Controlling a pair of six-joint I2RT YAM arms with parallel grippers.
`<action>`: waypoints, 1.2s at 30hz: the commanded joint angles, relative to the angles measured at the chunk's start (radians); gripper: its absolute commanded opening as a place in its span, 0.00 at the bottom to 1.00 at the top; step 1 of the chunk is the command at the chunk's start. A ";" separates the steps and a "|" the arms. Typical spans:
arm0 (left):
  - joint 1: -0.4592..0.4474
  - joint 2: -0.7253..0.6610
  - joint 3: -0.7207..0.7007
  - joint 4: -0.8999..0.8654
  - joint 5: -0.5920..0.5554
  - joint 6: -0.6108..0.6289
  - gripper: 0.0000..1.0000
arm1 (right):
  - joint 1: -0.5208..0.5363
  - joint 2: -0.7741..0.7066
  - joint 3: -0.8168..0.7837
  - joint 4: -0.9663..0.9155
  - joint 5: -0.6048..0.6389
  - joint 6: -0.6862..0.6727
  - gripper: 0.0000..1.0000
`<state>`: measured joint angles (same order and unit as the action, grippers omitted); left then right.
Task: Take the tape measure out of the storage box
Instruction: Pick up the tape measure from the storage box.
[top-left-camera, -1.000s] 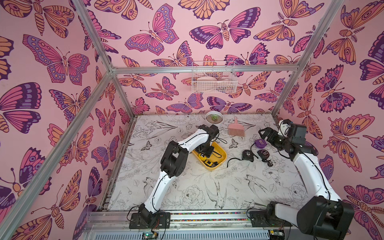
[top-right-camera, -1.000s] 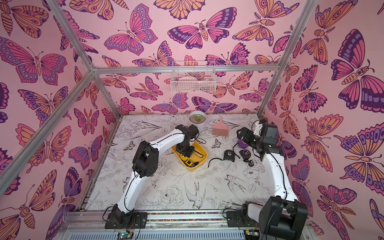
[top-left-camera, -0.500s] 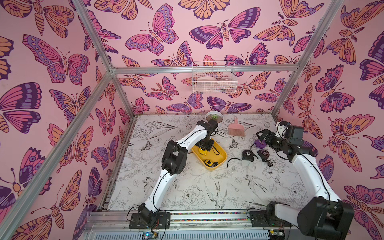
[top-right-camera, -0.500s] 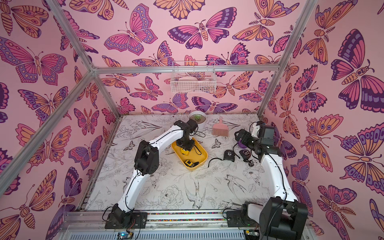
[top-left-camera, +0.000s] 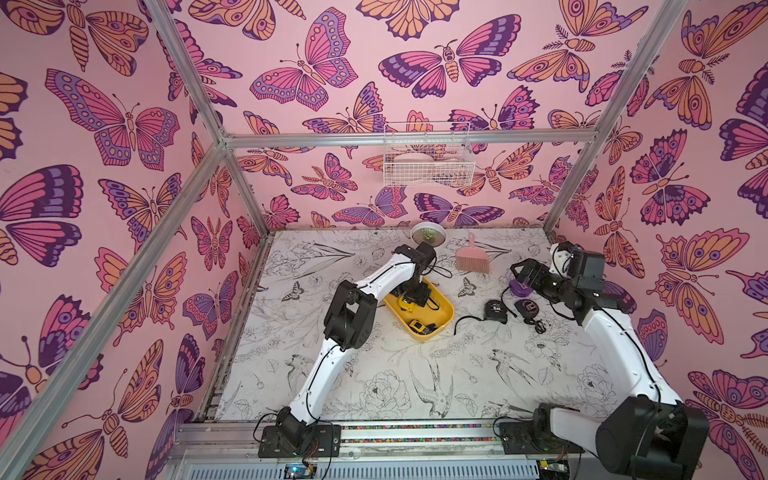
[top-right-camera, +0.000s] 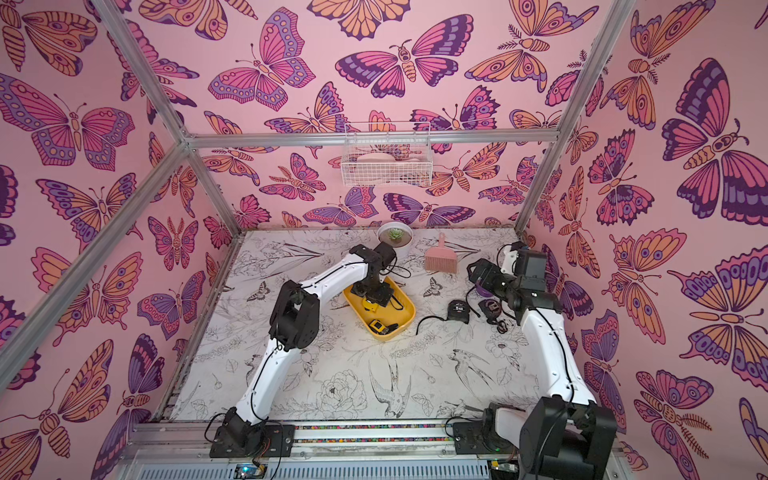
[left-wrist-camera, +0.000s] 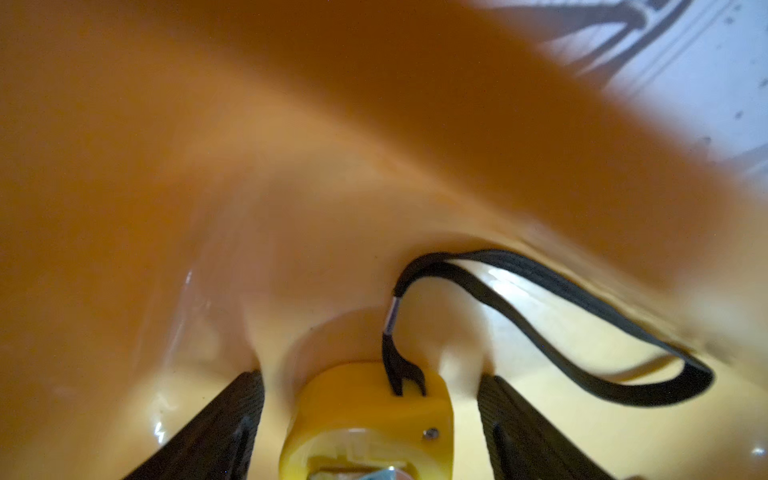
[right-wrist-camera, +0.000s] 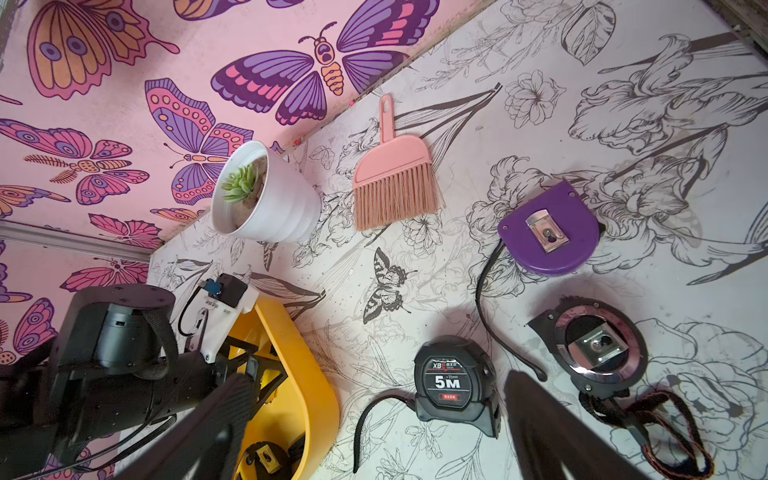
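Since a second before, the left hand (left-wrist-camera: 370, 376) had spread its jaws wider. The left arm was bent at the elbow, wrist pointing steeply down into the storage box (top-left-camera: 443, 312), a glossy mustard plastic tray with rounded corners. Dark textured fingers (left-wrist-camera: 232, 415) sat either side of a rounded yellow tape measure (left-wrist-camera: 365, 428), gaps on both sides, nothing gripped. Its black woven strap (left-wrist-camera: 582, 328) looped on the tray floor. A yellow-and-black tape measure (top-left-camera: 417, 326) lay at the tray's near end. Right of the tray, on the flower-printed bench (top-left-camera: 374, 374): black 5M tape (right-wrist-camera: 455, 382), purple D-shaped tape (right-wrist-camera: 548, 232), round black tape (right-wrist-camera: 598, 345) with a metal clip. The right hand (right-wrist-camera: 378, 377) hovered near them, spread wide, empty.
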<state>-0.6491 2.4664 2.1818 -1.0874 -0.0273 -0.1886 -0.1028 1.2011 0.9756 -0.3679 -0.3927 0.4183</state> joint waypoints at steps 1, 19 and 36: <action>0.000 0.001 -0.047 -0.076 -0.007 -0.009 0.83 | 0.010 -0.020 0.003 -0.019 0.010 -0.003 0.99; 0.001 -0.044 -0.132 -0.080 0.011 -0.012 0.46 | 0.009 -0.017 -0.007 -0.013 -0.016 0.007 0.99; -0.023 -0.347 -0.252 0.034 0.249 0.182 0.30 | 0.243 0.318 0.055 0.010 -0.361 -0.025 0.97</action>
<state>-0.6628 2.1689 1.9522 -1.0779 0.1467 -0.0624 0.1047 1.4738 0.9833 -0.3622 -0.6765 0.4137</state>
